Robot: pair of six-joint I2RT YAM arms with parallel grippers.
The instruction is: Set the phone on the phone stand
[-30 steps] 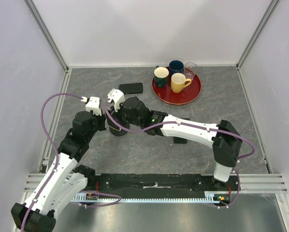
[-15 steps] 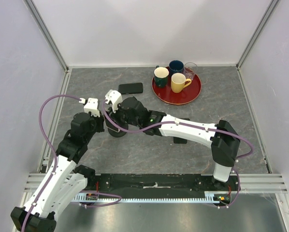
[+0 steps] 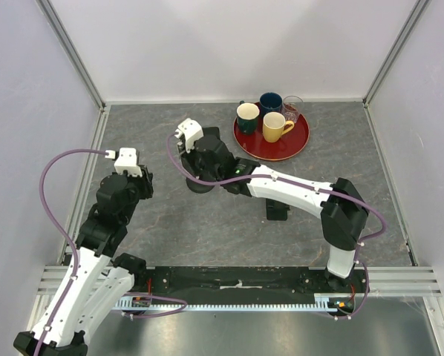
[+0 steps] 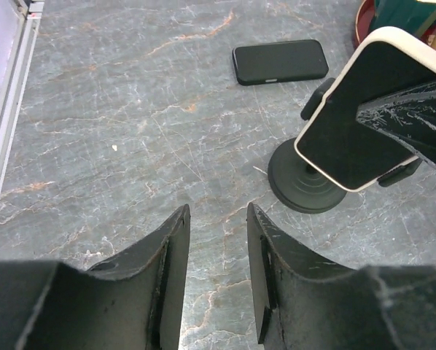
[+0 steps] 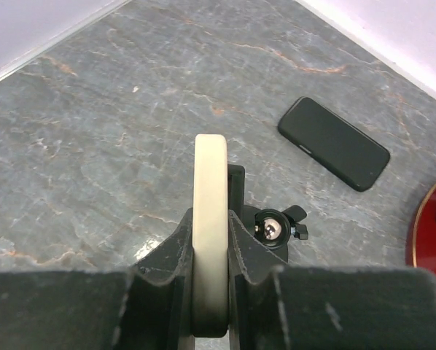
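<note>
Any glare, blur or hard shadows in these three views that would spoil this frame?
Top external: even, diffuse light, only soft shadows on the table, sharp throughout. Left wrist: crisp surface texture, no hard glare on the phone screen. Right wrist: one small glint on the phone stand ball joint; the near-black fingers lose detail.

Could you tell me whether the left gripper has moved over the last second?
Yes. The left gripper has drawn back leftward, farther from the red tray and nearer the table's left edge.
</note>
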